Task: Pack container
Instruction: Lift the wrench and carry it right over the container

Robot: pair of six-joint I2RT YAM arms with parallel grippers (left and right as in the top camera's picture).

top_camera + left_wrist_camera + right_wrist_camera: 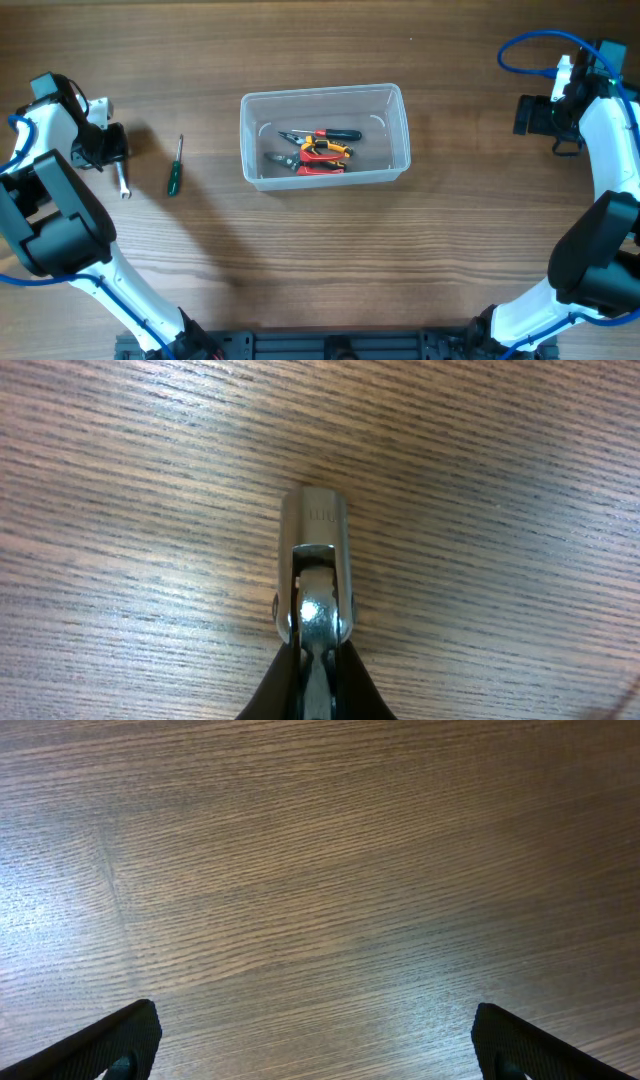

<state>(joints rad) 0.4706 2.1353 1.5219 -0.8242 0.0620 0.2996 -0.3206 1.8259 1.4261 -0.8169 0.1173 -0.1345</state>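
Left hand around chrome wrench; container lengthwise left-right, upright.

Robotics lab — wood-grain table, screwdriver, pliers

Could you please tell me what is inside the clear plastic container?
A small pile of hand tools lies in the container: pliers-like, with red, orange and black handles. They overlap, so the lower ones are partly covered and I cannot count them exactly.
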